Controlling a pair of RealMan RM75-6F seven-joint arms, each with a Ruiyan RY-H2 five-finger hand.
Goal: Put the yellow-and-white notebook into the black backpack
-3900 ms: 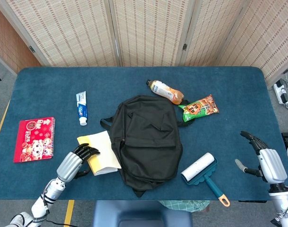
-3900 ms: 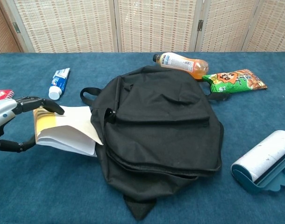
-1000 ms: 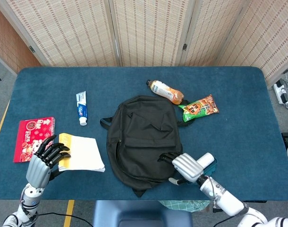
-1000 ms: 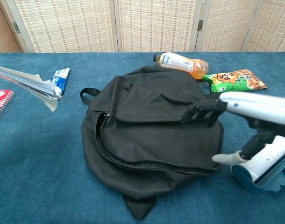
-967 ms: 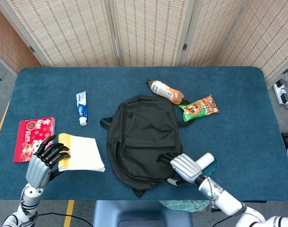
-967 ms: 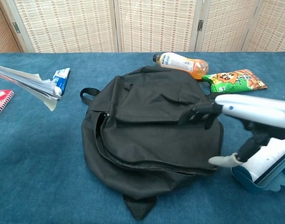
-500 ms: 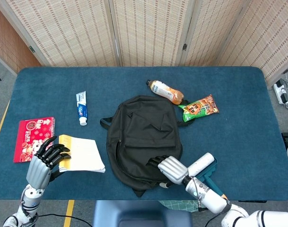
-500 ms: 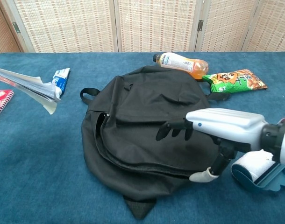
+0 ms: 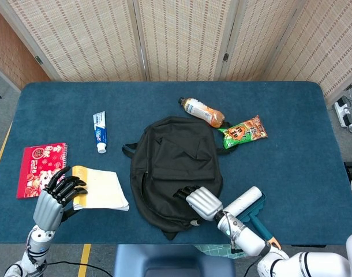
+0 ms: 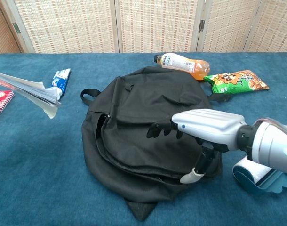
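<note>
Illumination is bright, even and diffuse from overhead. Shadows are soft and short beneath the black backpack [image 9: 176, 170]. Focus is sharp around it, without glare.

Both hands silver-grey metal shells with black jointed fingers; right hand [image 10: 207, 129] smooth ridged back, pale fingertip below it, round silver wrist collar with a teal ring, white forearm behind; left hand [image 9: 52, 201] same silver back, black fingers, slim grey-white forearm segment
</note>
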